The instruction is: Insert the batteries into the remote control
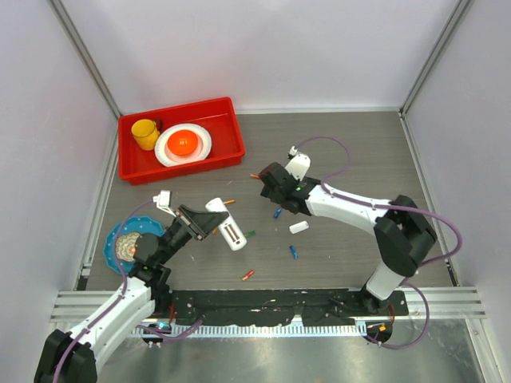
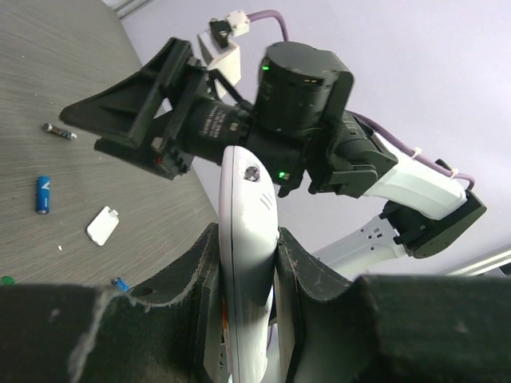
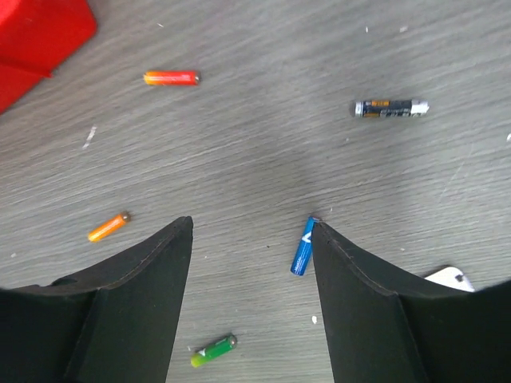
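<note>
My left gripper [image 2: 248,257] pinches the remote control [image 2: 246,195], its base hidden there; overhead shows more. My right gripper [image 3: 251,227] hangs spread.

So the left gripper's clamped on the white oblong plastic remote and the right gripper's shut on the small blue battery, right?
No: the right gripper stands open, and the small blue cylindrical battery lies loose, ungripped, as the right wrist view shows. The left gripper is clamped on the white oblong plastic remote control.

Base of remote control [image 2: 247,239] hidden; cover [image 3: 449,277] half-hidden.
</note>
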